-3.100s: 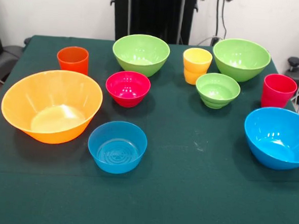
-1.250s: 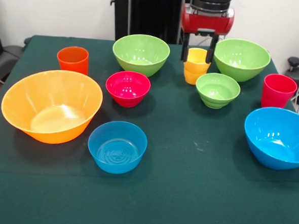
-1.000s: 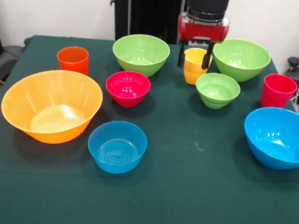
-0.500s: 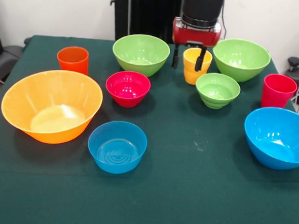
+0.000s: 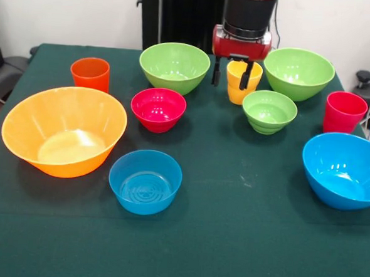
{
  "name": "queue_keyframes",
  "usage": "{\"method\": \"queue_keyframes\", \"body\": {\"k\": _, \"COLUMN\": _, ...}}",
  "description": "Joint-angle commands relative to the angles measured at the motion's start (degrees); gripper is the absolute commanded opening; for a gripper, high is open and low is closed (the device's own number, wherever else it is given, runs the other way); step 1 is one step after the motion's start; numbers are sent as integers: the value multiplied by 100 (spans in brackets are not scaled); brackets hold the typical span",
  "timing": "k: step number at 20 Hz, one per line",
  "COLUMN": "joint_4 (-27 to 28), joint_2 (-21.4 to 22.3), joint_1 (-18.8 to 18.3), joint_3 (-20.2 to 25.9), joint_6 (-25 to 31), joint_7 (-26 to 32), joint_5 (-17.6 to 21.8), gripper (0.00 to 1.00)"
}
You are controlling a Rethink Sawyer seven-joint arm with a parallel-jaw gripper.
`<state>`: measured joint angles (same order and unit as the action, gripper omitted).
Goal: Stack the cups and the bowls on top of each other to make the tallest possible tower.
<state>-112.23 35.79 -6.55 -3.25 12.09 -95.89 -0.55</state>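
Green table (image 5: 241,242), end effector (image 5: 230,80) by yellow cup's (image 5: 249,92) rim

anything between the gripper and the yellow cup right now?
Nothing visible. The gripper hangs open right at the yellow cup: one finger stands in front of the cup's rim, the other off its side toward the big green bowl. No object sits between them; whether a finger touches the cup can't be told.
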Motion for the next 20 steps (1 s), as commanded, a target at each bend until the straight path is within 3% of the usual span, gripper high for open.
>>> {"method": "queue_keyframes", "body": {"k": 1, "joint_4": 249, "joint_2": -193, "joint_1": 67, "joint_3": 308, "joint_6": 362, "joint_7": -777, "joint_5": -68, "gripper": 100}}
{"method": "queue_keyframes", "body": {"k": 12, "joint_4": -55, "joint_2": 116, "joint_1": 96, "joint_3": 303, "joint_6": 319, "joint_7": -907, "joint_5": -110, "gripper": 100}}
{"method": "queue_keyframes", "body": {"k": 20, "joint_4": -146, "joint_2": 28, "joint_1": 60, "joint_3": 365, "joint_6": 124, "joint_7": -937, "joint_5": -84, "gripper": 100}}
